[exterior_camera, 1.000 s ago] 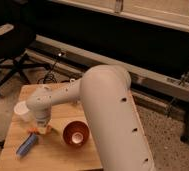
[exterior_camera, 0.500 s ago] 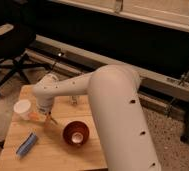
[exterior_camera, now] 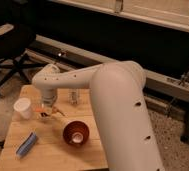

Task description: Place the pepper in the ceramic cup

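The white ceramic cup (exterior_camera: 23, 107) stands on the left part of the wooden table (exterior_camera: 48, 155). My gripper (exterior_camera: 48, 112) hangs just to the right of the cup, a little above the table top. It is shut on the slim orange pepper (exterior_camera: 57, 111), whose orange ends stick out on both sides of the fingers. The pepper is beside the cup, outside it. My large white arm (exterior_camera: 113, 90) reaches in from the right and hides the table's right side.
A reddish-brown glossy bowl (exterior_camera: 75, 132) with a pale spot inside sits in front of the gripper. A blue-and-white cylinder (exterior_camera: 26, 144) lies at the front left. A small clear object (exterior_camera: 74, 96) stands behind. An office chair (exterior_camera: 10, 50) is at the far left.
My gripper was just to the right of the cup. It has since moved back and up, still beside the cup, which now shows in full. The pepper stays at the fingers.
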Robot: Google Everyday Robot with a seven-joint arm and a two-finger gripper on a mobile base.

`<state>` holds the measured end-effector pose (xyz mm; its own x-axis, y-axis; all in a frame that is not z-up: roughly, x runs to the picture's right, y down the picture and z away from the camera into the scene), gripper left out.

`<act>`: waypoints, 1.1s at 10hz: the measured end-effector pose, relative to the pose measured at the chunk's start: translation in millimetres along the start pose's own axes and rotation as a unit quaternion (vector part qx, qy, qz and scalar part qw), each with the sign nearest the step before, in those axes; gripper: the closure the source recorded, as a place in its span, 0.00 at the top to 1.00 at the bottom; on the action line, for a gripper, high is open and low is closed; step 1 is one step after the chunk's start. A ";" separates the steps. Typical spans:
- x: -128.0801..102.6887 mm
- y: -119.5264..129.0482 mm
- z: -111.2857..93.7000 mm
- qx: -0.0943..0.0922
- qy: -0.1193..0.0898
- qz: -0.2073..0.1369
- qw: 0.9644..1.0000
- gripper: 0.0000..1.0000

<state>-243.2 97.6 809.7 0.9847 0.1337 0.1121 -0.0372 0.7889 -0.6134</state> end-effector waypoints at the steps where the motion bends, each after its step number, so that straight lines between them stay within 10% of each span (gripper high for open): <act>1: 5.4 -4.3 -7.8 0.002 0.016 -0.009 1.000 0.24; 7: -36.4 -50.1 -51.4 0.033 0.020 -0.037 0.999 0.24; 9: -66.2 -63.3 -60.3 0.037 -0.031 -0.016 0.999 0.24; 11: -107.0 -66.6 -68.3 0.029 -0.123 0.027 0.992 0.24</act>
<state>-334.5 -10.2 785.2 0.9101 0.3129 0.2718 -0.1052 0.8087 -0.5787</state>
